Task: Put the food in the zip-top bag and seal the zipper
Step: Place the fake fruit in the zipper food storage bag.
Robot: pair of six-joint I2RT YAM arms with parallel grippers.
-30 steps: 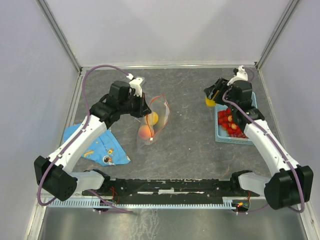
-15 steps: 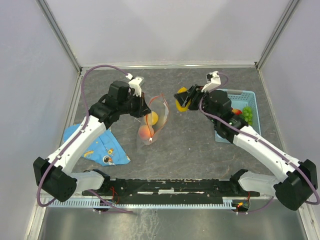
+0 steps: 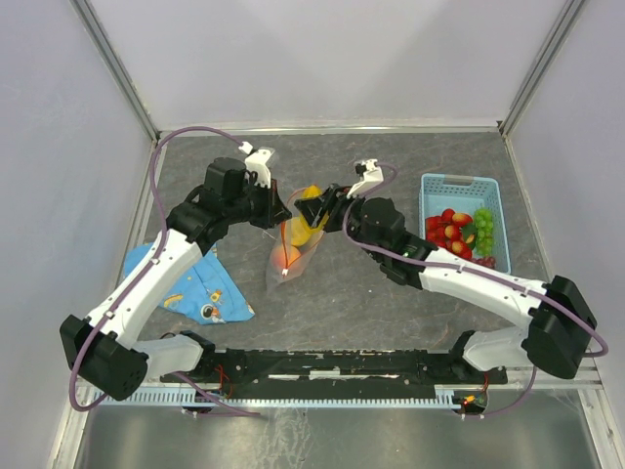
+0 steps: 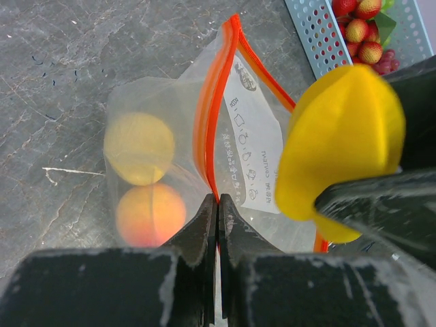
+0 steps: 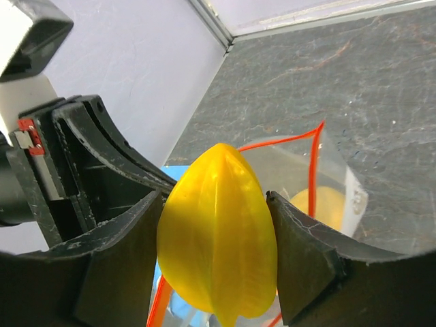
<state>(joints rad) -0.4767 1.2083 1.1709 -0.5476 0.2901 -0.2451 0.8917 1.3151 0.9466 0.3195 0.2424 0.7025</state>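
The clear zip-top bag (image 3: 298, 239) stands mid-table with its orange-red zipper strip (image 4: 210, 122) spread open. Inside lie a yellow lemon piece (image 4: 138, 148) and an orange-pink peach (image 4: 150, 214). My left gripper (image 3: 281, 217) is shut on the left side of the bag's mouth (image 4: 218, 199) and holds it up. My right gripper (image 3: 311, 207) is shut on a ribbed yellow fruit (image 5: 218, 238), held right over the bag's open mouth, beside the left gripper. The yellow fruit also shows in the left wrist view (image 4: 337, 139). A small white tab, likely the slider, shows at the lower end of the zipper strip.
A light-blue basket (image 3: 459, 223) at the right holds strawberries (image 3: 447, 230) and green grapes (image 3: 483, 223). A blue patterned cloth (image 3: 200, 288) lies at the left under the left arm. Walls enclose the table on three sides.
My right arm has swung left from over the basket, carrying the yellow fruit to the bag's mouth. My left gripper has kept its hold on the bag.
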